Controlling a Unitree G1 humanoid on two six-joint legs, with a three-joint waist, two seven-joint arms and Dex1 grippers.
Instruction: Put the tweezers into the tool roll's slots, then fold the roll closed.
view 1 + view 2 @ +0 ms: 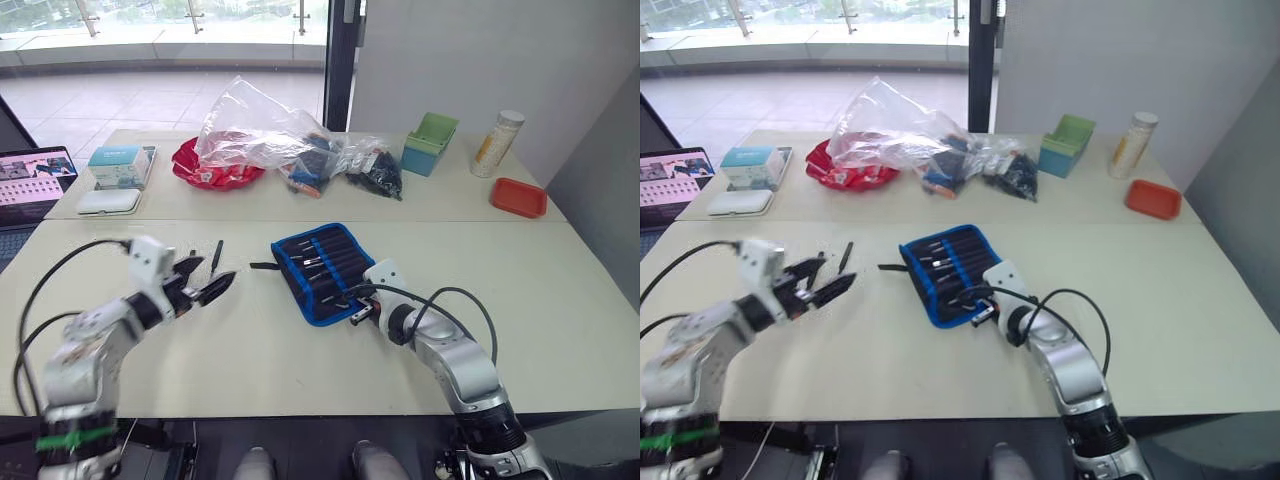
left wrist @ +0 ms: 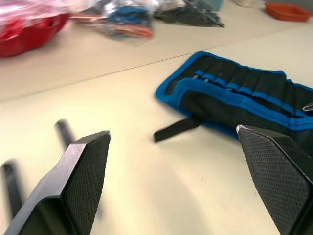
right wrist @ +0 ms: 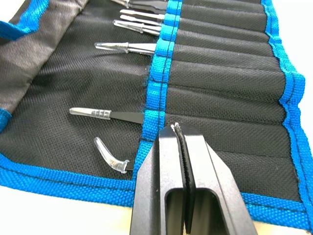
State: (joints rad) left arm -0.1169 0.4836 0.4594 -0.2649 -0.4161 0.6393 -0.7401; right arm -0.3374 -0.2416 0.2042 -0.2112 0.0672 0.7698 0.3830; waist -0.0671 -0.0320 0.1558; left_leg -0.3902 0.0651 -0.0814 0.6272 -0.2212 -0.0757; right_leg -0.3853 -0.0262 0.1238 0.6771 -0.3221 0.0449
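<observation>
The table (image 1: 560,300) carries everything, and the tool roll (image 1: 322,268) lies open and flat near its middle, inner face up, so the slots (image 3: 230,78) can take tools from the blue-edged lip. Its black strap (image 2: 177,129) trails off the side toward nine o'clock, loose because the fold has not begun.

At about nine o'clock from the roll, the left gripper (image 1: 205,282) hovers low over the tabletop with its fingers spread wide and nothing between them. I judge it is lined up for a pick: two loose black tweezers lie on the table just beyond its fingertips, well apart from the roll.

At about five o'clock from the roll, the right gripper (image 3: 182,161) rests at the roll's near edge, its two fingers pressed together with only a thin seam showing. Its tip sits on the blue band at the mouth of a pocket. Whether something thin is pinched in the seam I cannot tell; it may be pushing a tweezer home or pinning the fabric.

Several tweezers (image 3: 129,46) already sit in the slots, capped tips poking out past the blue band, which keeps them reachable. A small clear curved cap (image 3: 111,157) sits on the tip of a bent tweezer held in a slot near the roll's corner.

So I judge the filling nearly done, the closing still ahead.
</observation>
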